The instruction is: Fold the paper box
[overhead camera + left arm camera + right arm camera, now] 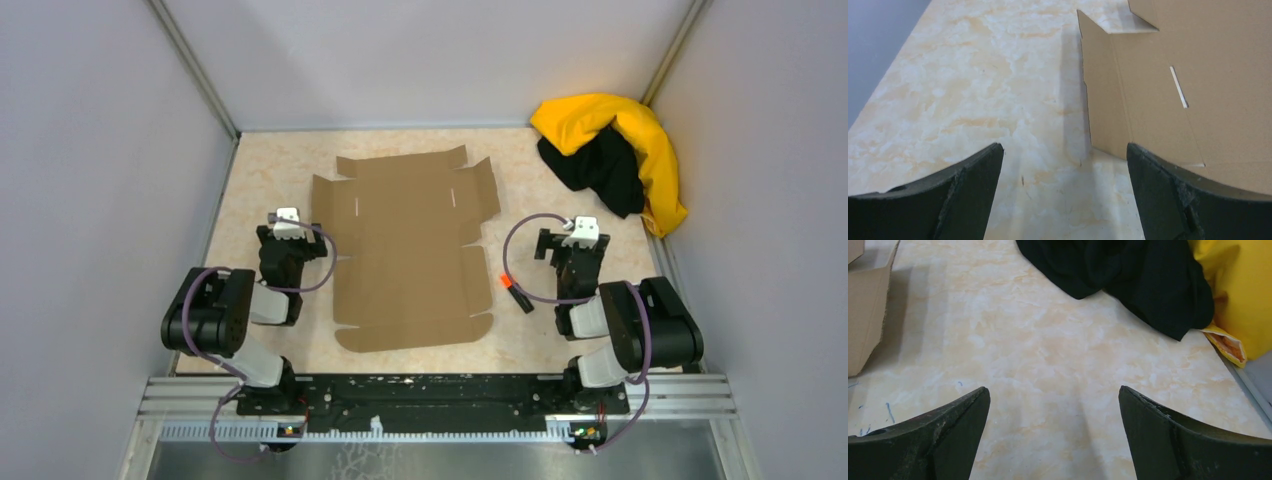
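Paper box (410, 250) lies open and flat at the middle of the surface (270, 170) — nothing folded yet. Left pincer (1063, 165) and right pincer (1054, 400) flank it, jaws apart, empty — all folding remains.

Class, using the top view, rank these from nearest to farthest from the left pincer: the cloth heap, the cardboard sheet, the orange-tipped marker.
1. cardboard sheet: directly beside the left pincer, on its right.
2. orange-tipped marker: beyond the sheet's right edge.
3. yellow-and-black cloth heap: far right corner.
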{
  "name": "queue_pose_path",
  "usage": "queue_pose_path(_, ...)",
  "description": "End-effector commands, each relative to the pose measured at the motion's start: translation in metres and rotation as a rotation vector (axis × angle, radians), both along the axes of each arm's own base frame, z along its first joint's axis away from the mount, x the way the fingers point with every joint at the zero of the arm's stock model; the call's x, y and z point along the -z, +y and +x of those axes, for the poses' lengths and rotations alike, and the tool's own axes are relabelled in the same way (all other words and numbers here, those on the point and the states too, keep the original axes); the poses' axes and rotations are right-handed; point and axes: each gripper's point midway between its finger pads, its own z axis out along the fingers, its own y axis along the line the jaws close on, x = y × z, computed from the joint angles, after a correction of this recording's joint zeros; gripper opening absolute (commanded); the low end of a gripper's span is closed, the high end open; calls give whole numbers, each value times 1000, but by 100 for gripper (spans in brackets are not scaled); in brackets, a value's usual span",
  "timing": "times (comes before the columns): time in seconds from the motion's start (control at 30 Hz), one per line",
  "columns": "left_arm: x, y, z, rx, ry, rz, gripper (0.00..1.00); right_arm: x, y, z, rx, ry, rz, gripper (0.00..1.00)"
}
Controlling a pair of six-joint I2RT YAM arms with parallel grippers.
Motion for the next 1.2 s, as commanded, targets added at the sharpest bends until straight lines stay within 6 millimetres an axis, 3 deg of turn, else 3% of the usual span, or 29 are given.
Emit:
queue_pose_path(0.0,-23,-7,12,26,11,2,99,-29,-25,2,163,-109,79,99)
queue_pose_path(0.03,-26,-11,15,37,50,-14,99,-36,-24,2,158,-111,71,99)
queue_pose_path(0.13,-63,-27,15,70,9,-160,99,-76,-1,11,37,-103,44,99)
queue_pose_path(0.27,-126,-69,11,202,-89,-318,99,-137,6,15,77,-188,337,99)
queue_pose_path(0.37,-171,-105,14,311,-69,-397,99,-174,41,22,-75,-94,423,99)
queue_pose_path(0.47,-223,-136,23,375,-79,-411,99,-211,100,21,-417,-15,419,99)
queue_pose_path(0.57,-281,-152,37,360,-166,-335,99,-231,125,38,-540,-9,480,99)
queue_pose_path(0.67,-310,-164,55,389,-178,-310,99,-232,149,59,-661,100,535,99)
queue_pose_path(0.73,-305,-157,71,314,-127,-384,99,-223,163,76,-717,205,550,99)
queue_pose_path(0.8,-286,-153,79,292,-72,-497,99,-206,169,94,-730,309,557,99)
queue_pose_path(0.93,-265,-166,87,526,-64,-588,99,-177,173,139,-702,452,537,97)
queue_pose_path(1.03,-227,-163,123,472,90,-600,99,-145,167,173,-629,541,509,72)
queue_pose_path(1.07,-216,-164,133,465,124,-596,95,-135,166,183,-611,560,502,65)
queue_pose_path(1.1,-203,-165,143,468,157,-590,84,-127,167,191,-601,573,496,61)
queue_pose_path(1.17,-181,-165,161,460,207,-586,54,-109,170,209,-583,586,467,60)
